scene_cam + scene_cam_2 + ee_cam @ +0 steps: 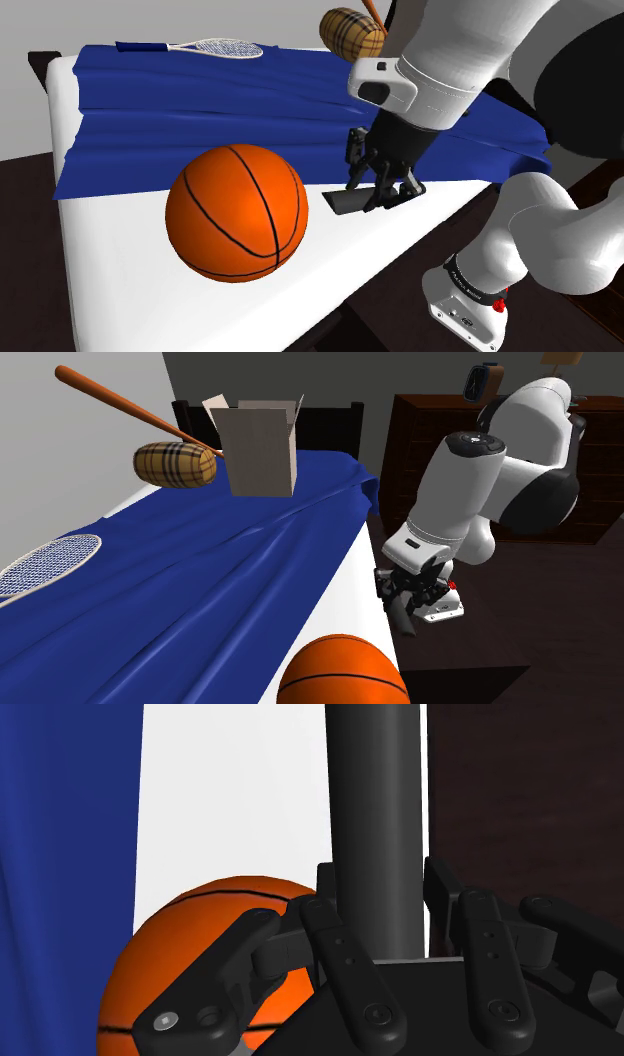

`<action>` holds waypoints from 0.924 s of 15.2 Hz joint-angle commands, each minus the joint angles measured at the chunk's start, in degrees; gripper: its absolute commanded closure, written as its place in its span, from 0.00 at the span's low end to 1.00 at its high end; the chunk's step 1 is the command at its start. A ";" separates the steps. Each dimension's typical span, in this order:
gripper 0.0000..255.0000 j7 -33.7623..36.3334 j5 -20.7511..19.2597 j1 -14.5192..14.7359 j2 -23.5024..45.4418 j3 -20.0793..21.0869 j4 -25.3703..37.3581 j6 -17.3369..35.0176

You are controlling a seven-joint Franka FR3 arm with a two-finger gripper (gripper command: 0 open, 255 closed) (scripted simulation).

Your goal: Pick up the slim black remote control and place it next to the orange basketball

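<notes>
The slim black remote (346, 203) hangs level just over the white bed top near its edge, to the shoulder view's right of the orange basketball (237, 212). My gripper (381, 190) is shut on the remote's end, coming down from above. In the wrist view the remote (372, 814) runs as a long black bar away from the hand, clasped between both fingers (336, 954), and the basketball (205, 929) lies beside it on the white sheet. The second exterior view has the gripper (410, 600) at the bed's edge, just beyond the basketball (342, 670).
A blue blanket (230, 100) covers the bed's far part. On it lie a tennis racket (215, 47), a plaid roll (175, 463) with a wooden bat (120, 400) and a cardboard box (262, 447). A dark dresser (420, 432) stands past the bed.
</notes>
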 commanded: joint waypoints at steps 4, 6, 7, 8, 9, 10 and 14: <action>1.00 0.11 0.39 0.18 0.49 0.58 -3.56 4.08; 1.00 0.18 0.55 0.24 0.80 0.84 -4.90 5.72; 1.00 0.21 0.62 0.27 0.98 0.97 -5.55 6.55; 1.00 0.24 0.70 0.29 1.17 1.10 -6.19 7.39; 1.00 0.28 0.78 0.32 1.39 1.24 -6.83 8.24; 1.00 0.32 0.85 0.34 1.62 1.38 -7.45 9.09; 1.00 0.50 1.13 0.40 2.73 1.96 -9.83 12.58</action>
